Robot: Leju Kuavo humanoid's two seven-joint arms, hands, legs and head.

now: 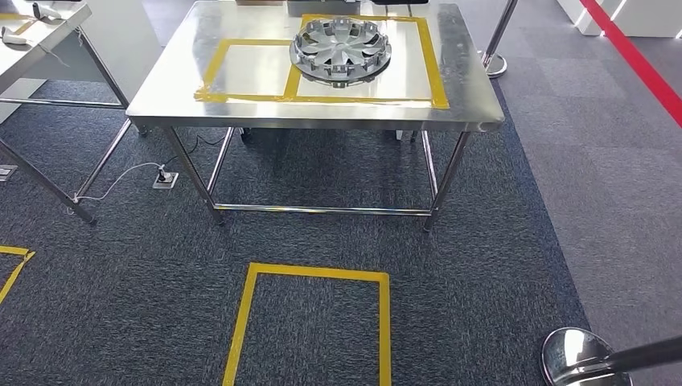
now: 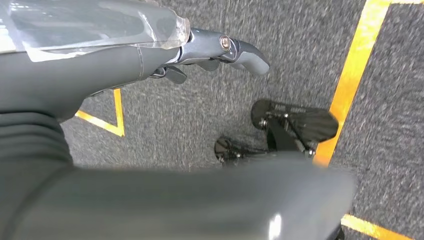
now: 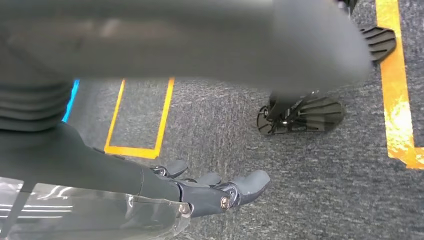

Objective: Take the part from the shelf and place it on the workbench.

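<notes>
A round silver wheel-cover part (image 1: 340, 49) lies flat on the steel workbench (image 1: 241, 104), inside the larger of two yellow-taped squares. My left hand (image 2: 215, 50) hangs over the dark carpet, fingers loosely extended, holding nothing. My right hand (image 3: 210, 187) also hangs beside my body above the carpet, its fingers apart and empty. Both hands are far from the part.
A yellow taped rectangle (image 1: 310, 322) marks the carpet in front of the workbench. A second steel table (image 1: 32, 40) stands at the far left. Barrier posts stand with bases at the back right (image 1: 492, 63) and near right (image 1: 581, 358). A floor socket (image 1: 166, 178) with a cable lies under the left side.
</notes>
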